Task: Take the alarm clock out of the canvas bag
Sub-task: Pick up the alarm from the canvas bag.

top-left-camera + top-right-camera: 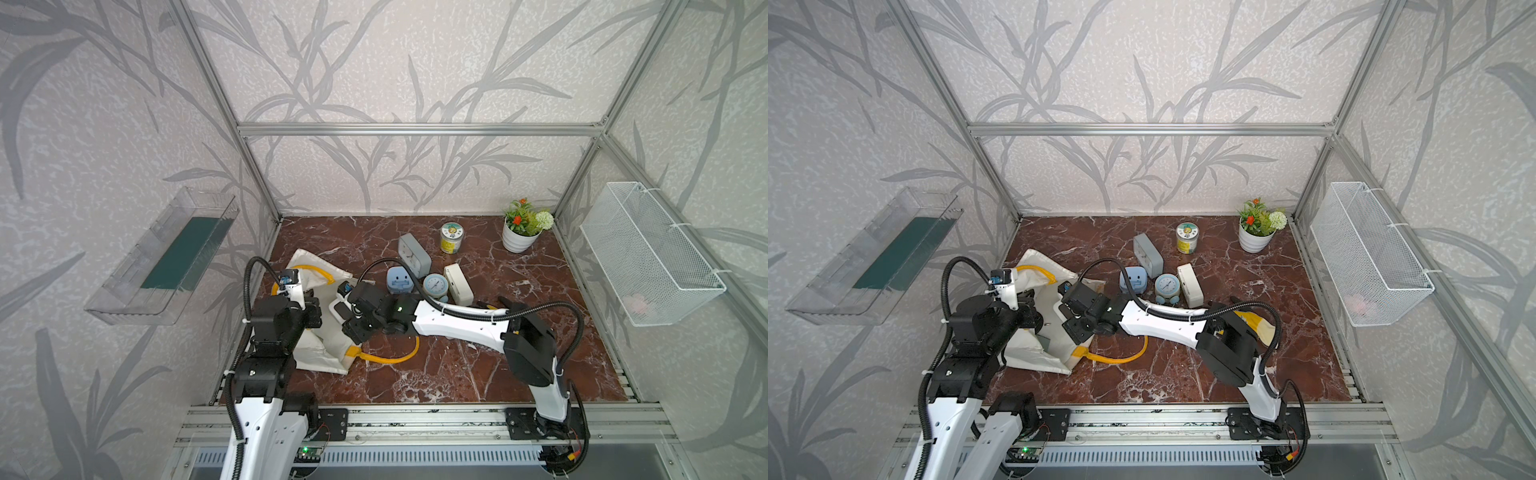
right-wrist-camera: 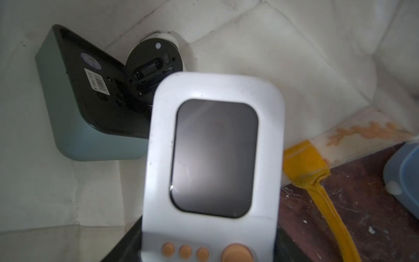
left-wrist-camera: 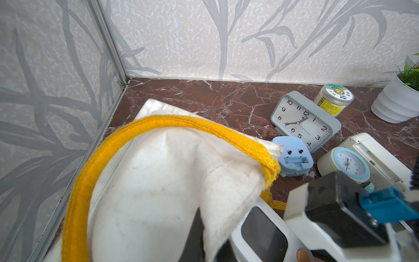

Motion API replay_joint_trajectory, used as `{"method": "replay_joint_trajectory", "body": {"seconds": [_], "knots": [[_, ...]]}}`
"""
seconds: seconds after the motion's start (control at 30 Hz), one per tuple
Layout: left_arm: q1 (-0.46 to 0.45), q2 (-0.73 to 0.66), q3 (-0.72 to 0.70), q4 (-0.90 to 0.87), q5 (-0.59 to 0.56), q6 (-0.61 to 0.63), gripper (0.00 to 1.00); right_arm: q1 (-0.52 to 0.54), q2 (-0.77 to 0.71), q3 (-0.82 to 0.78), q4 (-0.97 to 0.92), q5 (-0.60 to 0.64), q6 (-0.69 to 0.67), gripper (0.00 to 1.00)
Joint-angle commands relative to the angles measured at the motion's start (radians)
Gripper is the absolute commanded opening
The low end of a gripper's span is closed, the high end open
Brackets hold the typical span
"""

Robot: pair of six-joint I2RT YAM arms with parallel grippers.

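Observation:
The off-white canvas bag (image 1: 320, 353) (image 1: 1038, 353) lies on its side at the table's left, its mouth facing right and its yellow handles (image 1: 390, 358) trailing out. My left gripper (image 1: 319, 318) (image 3: 204, 245) is shut on the bag's upper rim, holding the cloth (image 3: 147, 181) up. My right gripper (image 1: 347, 313) (image 2: 207, 247) is shut on a white alarm clock (image 1: 338, 309) (image 3: 263, 231) (image 2: 215, 158) with a dark screen and orange buttons, right at the bag's mouth. Deeper inside the bag lie a teal clock (image 2: 68, 127) and a round black-backed clock (image 2: 154, 65).
Out on the marble table stand a grey square clock (image 1: 413, 253), a small blue clock (image 1: 400, 282), a round pale-blue clock (image 1: 435, 286) and a white box clock (image 1: 458, 284). Behind them are a jar (image 1: 451, 237) and a flower pot (image 1: 521, 235). A wire basket (image 1: 648, 257) hangs on the right wall.

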Motion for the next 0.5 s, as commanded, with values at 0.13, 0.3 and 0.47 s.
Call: {"method": "replay_joint_trajectory", "body": {"seconds": [0.13,0.3,0.47], "knots": [[-0.003,-0.008,0.032,-0.033,-0.03,0.006,0.0,-0.015,-0.117,-0.072,0.096,-0.006,-0.044,0.42],[-0.001,-0.008,0.033,-0.038,-0.039,0.01,0.0,-0.022,-0.171,-0.139,0.141,0.029,-0.075,0.42],[-0.002,-0.005,0.031,-0.038,-0.041,0.01,0.0,-0.047,-0.245,-0.235,0.232,0.043,-0.107,0.42]]}}
